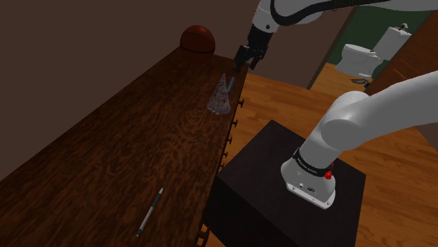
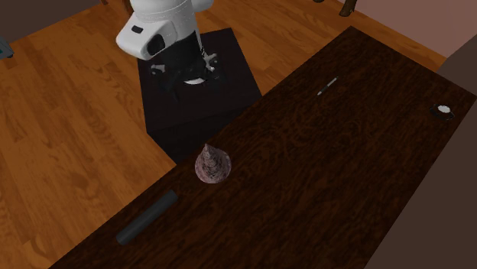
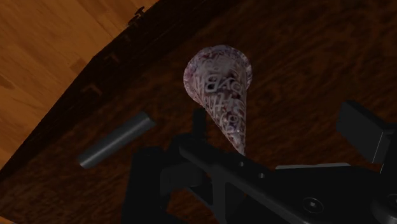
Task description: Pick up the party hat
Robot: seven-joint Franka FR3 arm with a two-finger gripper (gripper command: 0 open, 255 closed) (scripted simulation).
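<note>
Tool (image 1: 245, 65) hangs released, jaws apart, above the party hat (image 1: 220, 98), which stands upright near the desk (image 1: 105, 161) edge. Judged light, thin, crushable; grip gently across the mid-cone, below the tip.

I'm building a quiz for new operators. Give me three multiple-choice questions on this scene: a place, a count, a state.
1. Where does the grey tube lie? A on a chair; B on the table near the party hat; C on a shelf.
2. How many pens lie on the table? A one; B two; C three.
3. How is the party hat? A tipped over; B lifted off the table; C upright on the table.
Answers: B, it rests by the hat; A, a single pen shows; C, it stands on its base below the hand.
</note>
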